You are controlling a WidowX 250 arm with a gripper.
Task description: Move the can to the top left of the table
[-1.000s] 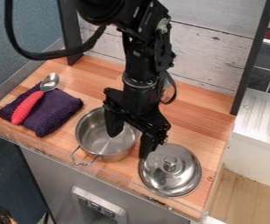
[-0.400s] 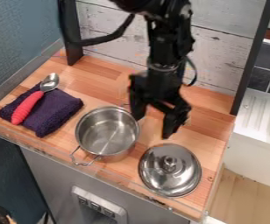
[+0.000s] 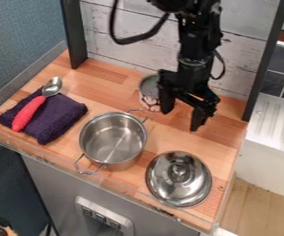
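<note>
My gripper [image 3: 181, 119] hangs over the back right of the wooden table [image 3: 110, 80], its two fingers spread apart with nothing seen between them. The can [image 3: 149, 93], with a grey-green top and a patterned side, stands near the back edge around the middle. It is just left of my gripper, whose left finger covers part of its right side in the view. Whether the two touch, I cannot tell.
A steel pot [image 3: 114, 140] with wire handles stands mid-table, in front of the can. Its lid [image 3: 178, 179] lies front right. A purple cloth [image 3: 55, 115] with a red-handled spoon [image 3: 30, 110] on it is at left. A whitewashed board [image 3: 123, 44] rises behind.
The gripper has moved from over the pot and lid toward the back right, staying open. The can, hidden behind the arm before, has come into sight. Pot, lid, cloth and spoon have not moved.
</note>
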